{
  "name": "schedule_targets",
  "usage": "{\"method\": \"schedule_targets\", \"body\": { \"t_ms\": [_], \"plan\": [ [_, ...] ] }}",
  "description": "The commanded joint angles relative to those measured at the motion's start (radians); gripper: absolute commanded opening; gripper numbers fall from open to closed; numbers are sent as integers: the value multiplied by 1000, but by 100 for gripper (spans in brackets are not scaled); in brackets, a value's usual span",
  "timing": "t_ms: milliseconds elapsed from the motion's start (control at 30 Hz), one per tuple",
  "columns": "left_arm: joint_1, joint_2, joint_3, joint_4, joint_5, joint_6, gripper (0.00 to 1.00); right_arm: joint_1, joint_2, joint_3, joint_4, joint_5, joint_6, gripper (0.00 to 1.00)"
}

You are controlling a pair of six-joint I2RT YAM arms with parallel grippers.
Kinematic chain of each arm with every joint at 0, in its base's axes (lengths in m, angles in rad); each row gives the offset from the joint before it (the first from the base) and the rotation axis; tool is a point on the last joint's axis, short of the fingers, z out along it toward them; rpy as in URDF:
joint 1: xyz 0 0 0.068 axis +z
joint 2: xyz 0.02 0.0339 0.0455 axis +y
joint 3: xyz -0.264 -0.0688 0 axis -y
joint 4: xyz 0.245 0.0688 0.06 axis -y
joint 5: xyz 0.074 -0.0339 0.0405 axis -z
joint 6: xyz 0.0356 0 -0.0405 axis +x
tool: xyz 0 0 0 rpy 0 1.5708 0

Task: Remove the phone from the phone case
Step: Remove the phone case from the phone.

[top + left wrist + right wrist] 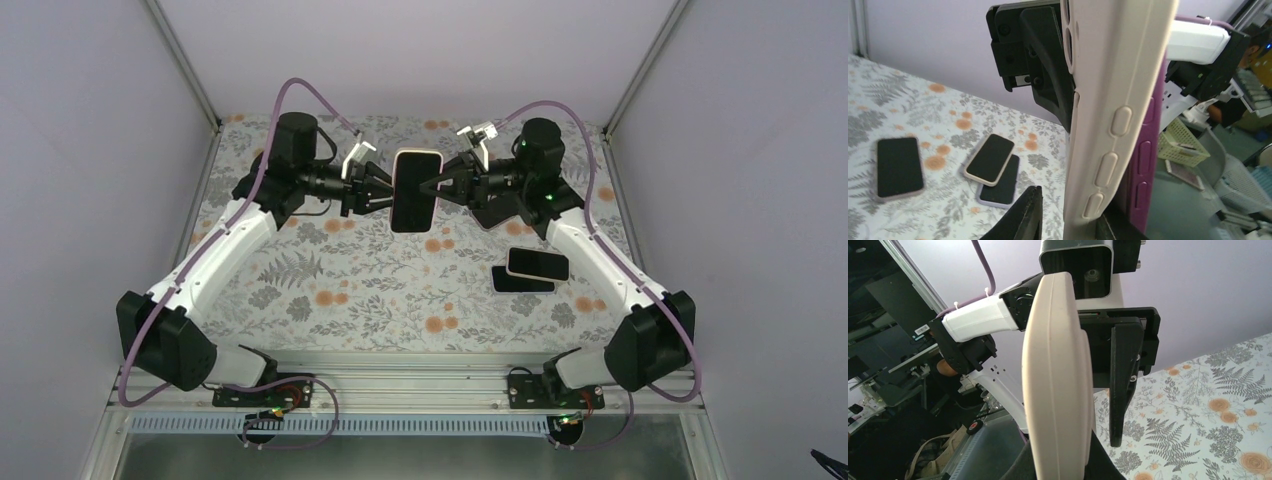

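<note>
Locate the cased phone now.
Top view: the phone is in the air over the far middle of the table, between the left hand and the right hand.

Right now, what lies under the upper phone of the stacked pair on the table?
A second phone, screen up, partly sticking out. The part beneath the upper phone is hidden.

phone (414,200) in cream case (1108,100), midair, scrn dark

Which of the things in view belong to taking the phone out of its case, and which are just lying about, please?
In the job:
- cased phone, held up in the air
- right arm, jaws shut on one edge of it
- left arm, jaws around its other edge

Lying about:
- two stacked phones
- a lone phone, lying flat
</note>
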Motion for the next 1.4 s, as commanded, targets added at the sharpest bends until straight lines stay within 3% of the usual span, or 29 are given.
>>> {"method": "schedule_targets", "body": {
  "t_ms": [0,267,367,767,867,1000,1167,1367],
  "plan": [
    [-57,28,-31,269,-47,-120,19,151,38,13,-82,-146,-1,4],
    [23,-19,-153,380,-39,-250,5,74,32,-8,-92,-88,13,4],
    [38,-28,-175,409,-38,-294,2,50,43,-6,-87,-58,38,8],
    [119,2,-293,597,-69,-556,2,-67,55,-10,-131,105,45,44],
    [125,9,-307,612,-82,-579,2,-81,47,-12,-168,144,5,66],
    [141,19,-318,624,-112,-644,2,-88,24,-1,-233,229,-83,80],
    [172,31,-360,694,-138,-782,2,-87,0,18,-331,402,-225,90],
    [208,51,-373,665,-202,-878,2,-53,-1,55,-414,607,-353,90]
  ]
}}
